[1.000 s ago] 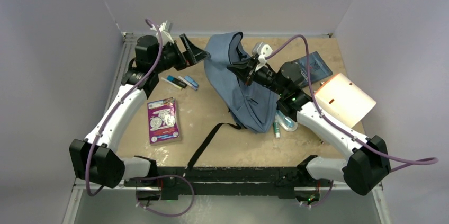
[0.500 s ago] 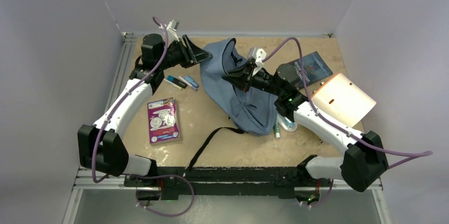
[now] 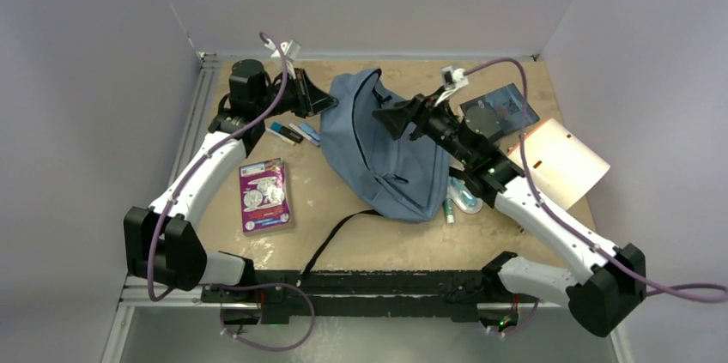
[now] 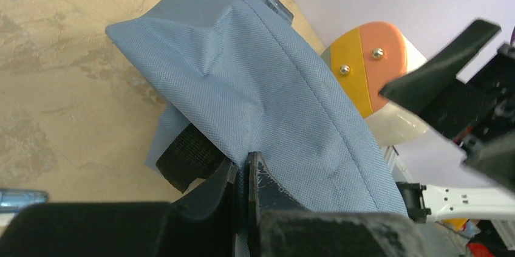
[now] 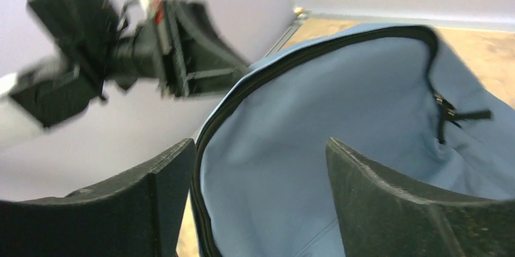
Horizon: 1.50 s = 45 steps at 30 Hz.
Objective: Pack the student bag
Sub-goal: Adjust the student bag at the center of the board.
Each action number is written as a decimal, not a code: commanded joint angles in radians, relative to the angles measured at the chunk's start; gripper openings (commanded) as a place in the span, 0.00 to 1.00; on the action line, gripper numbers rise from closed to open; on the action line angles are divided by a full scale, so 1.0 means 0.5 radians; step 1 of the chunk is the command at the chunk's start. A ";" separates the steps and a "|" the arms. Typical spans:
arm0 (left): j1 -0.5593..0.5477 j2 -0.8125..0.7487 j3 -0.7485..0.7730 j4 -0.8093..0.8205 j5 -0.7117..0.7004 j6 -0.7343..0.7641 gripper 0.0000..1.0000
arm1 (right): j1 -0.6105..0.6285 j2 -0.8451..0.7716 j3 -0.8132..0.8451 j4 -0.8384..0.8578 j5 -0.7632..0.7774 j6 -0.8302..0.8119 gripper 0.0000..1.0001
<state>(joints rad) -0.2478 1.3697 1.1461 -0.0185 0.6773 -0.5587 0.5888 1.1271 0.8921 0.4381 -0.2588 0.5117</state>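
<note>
Setting: pale lilac walls around a tan bench [image 3: 412, 247], with both arms reaching toward its far middle.
Bag position: the student bag [image 3: 378, 157] stands at mid-bench, held up by its rim, with its mouth toward the far edge. It sits much as it did a second ago, when the right gripper held up its rim.
Left side: the left gripper [image 4: 246, 172] was wide apart a second ago. Now its jaws are pressed together on a fold of the bag's blue rim.
Right side: the right gripper [image 5: 260, 144] was pinching the fabric and has let go. Its jaws stand apart at the open mouth, with the lining visible between them and the zipper pull [image 5: 449, 114] beyond the right-hand jaw.
Meaning: the hold has passed from right to left, so the left probably keeps the opening up while the right is free to fetch.
Still outside: the purple booklet [image 3: 263, 196], the markers [image 3: 296, 133], the dark book [image 3: 498, 110] and the beige folder [image 3: 558, 161].
</note>
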 commanded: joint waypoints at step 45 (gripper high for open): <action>0.008 -0.083 0.159 0.278 0.824 0.811 0.00 | -0.450 0.770 0.600 0.002 -0.231 1.679 0.85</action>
<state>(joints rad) -0.2478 1.3445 1.1763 0.0586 1.0229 -0.1970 0.3645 1.4654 1.0904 0.4618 -0.3996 1.4059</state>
